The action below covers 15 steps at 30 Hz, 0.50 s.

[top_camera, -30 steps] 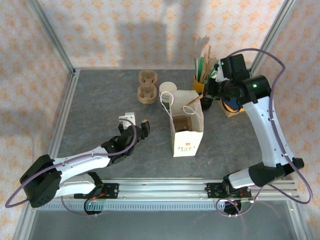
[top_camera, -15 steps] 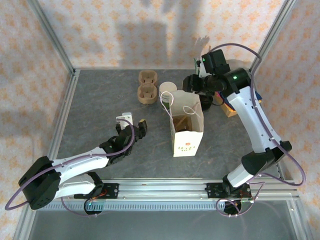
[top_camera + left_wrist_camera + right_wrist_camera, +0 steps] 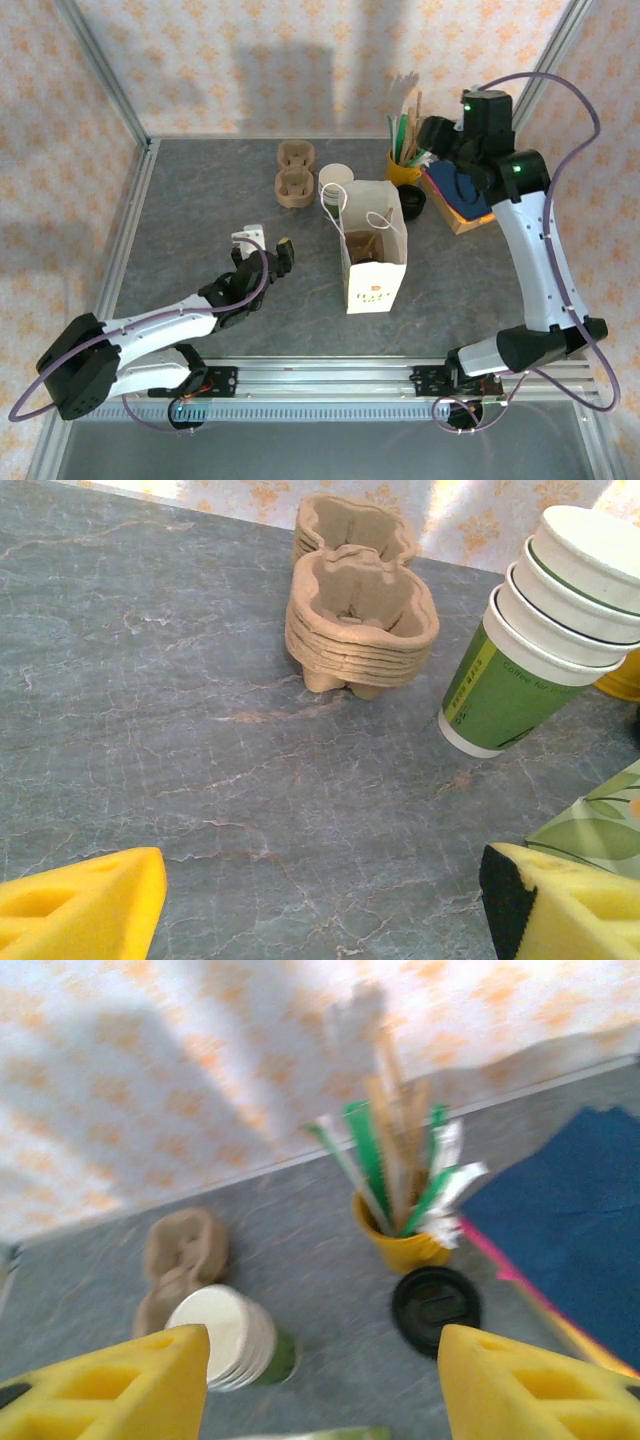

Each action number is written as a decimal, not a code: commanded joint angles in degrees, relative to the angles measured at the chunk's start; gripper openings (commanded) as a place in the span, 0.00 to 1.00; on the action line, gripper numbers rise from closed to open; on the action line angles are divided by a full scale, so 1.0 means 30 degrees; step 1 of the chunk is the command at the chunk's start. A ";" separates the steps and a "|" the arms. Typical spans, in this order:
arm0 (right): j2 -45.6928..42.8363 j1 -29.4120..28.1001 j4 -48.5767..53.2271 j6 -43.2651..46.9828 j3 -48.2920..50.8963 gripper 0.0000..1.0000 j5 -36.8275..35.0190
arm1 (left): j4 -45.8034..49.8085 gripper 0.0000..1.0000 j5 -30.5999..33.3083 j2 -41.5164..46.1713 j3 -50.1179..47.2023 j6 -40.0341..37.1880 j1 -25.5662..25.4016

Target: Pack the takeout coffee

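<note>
Left gripper [image 3: 322, 885]: held low over the grey table [image 3: 150, 710] with the jaws spread wide; nothing is caught between the yellow pads [image 3: 90, 905].
Right gripper [image 3: 322, 1360]: held high at the far right, jaws part open, nothing gripped.
Paper bag [image 3: 375, 275]: stood upright and open at mid-table, between the two arms.
Takeout coffee: its place cannot be told. A brown shape with a dark patch is seen inside the bag, too small to be named.
Cup stack [image 3: 545, 630]: lidless white-and-green cups, stood just behind the bag.
Pulp carriers [image 3: 360, 615]: stacked left of the cups, near but apart.
Yellow pot [image 3: 400, 1245]: filled with stirrers and wrapped sticks, at the far right.
Black lids [image 3: 436, 1307]: set just in front of the pot.
Blue sheets [image 3: 570, 1230]: laid to the right of the pot.
</note>
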<state>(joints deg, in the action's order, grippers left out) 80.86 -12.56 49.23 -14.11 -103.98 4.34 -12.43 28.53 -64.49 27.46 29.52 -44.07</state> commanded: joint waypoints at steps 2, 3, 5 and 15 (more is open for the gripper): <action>0.0212 0.1974 -0.1517 0.0018 0.1529 0.60 -0.2338 | 0.0044 0.84 0.0220 0.0569 -0.0275 -0.0054 0.0197; 0.0288 0.2523 -0.1808 -0.0008 0.1957 0.60 -0.2552 | 0.0040 0.84 0.0215 0.0608 -0.0321 -0.0026 0.0210; 0.0424 0.3572 -0.2535 0.0045 0.2858 0.60 -0.2718 | 0.0041 0.84 0.0204 0.0659 -0.0364 0.0052 0.0213; 0.2405 0.6828 -0.5446 -0.0011 0.5694 0.63 -0.0513 | 0.0522 0.84 0.0146 0.1030 -0.0044 -0.0433 0.0242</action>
<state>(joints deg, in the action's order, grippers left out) 86.48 6.68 37.45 -14.13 -87.94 1.39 -12.14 28.53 -63.11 27.20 29.45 -44.07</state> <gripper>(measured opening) 0.628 0.839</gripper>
